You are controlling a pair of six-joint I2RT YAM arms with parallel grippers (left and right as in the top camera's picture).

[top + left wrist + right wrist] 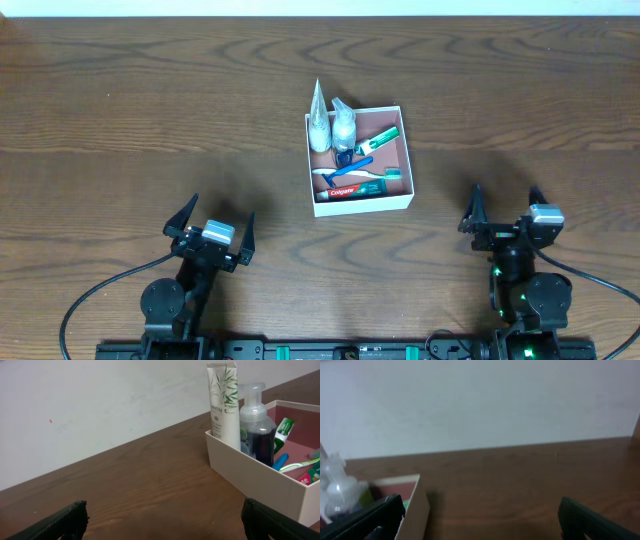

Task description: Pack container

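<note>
Overhead: left gripper (215,222) lower left, jaws wide, empty. Container (365,203) mid-frame, already holding tube (319,115), pump bottle (343,122), toothpaste (352,190), toothbrush (375,173). Right gripper (503,207) lower right, also wide, empty. No loose items outside, so packing looks basically done imo.

Dark wood-grain surface (120,120) under soft, even light, backed by plain white wall (100,400).
</note>
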